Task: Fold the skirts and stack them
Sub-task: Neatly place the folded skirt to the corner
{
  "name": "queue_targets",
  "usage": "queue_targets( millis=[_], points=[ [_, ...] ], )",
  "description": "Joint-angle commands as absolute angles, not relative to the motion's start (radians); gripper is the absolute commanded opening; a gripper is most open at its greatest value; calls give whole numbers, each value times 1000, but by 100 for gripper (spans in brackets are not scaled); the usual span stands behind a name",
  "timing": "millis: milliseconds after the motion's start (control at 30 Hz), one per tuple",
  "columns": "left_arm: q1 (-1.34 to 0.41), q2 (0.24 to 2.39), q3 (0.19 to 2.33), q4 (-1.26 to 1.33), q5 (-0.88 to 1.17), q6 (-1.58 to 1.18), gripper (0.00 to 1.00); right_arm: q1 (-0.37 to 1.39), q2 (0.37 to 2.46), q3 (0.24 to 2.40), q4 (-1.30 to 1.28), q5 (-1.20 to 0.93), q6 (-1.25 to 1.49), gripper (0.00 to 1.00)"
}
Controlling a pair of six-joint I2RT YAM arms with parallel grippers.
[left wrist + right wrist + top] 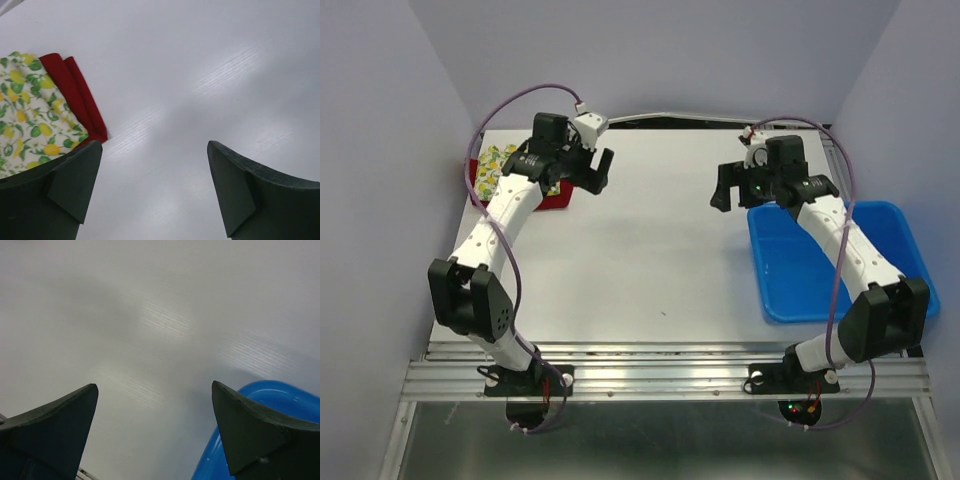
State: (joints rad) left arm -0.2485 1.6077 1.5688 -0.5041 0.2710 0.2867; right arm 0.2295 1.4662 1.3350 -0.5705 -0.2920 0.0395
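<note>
The lemon-print skirt [494, 166] lies folded on top of the folded red skirt [552, 198] at the table's far left. In the left wrist view the lemon skirt [30, 120] covers most of the red skirt [75, 95], whose edge shows on the right. My left gripper [598, 170] is open and empty, just right of the stack, above bare table [155, 150]. My right gripper [734, 186] is open and empty, over the table just left of the blue bin; it also shows in the right wrist view [155, 390].
A blue plastic bin [895, 222] stands at the right of the table, its rim showing in the right wrist view [280, 390]. The white table [650, 260] ends at a metal rail [660, 370] at the near edge. Purple walls enclose the sides.
</note>
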Motion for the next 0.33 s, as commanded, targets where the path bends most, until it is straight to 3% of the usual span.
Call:
queue_targets(
  millis=[0,300],
  points=[
    [-296,1510,1449,-400,282,175,99,233,1379,1264,-546,-396,64,100],
    [-328,1447,1370,-365,258,129,99,233,1338,1252,-551,-430,63,100]
  ],
)
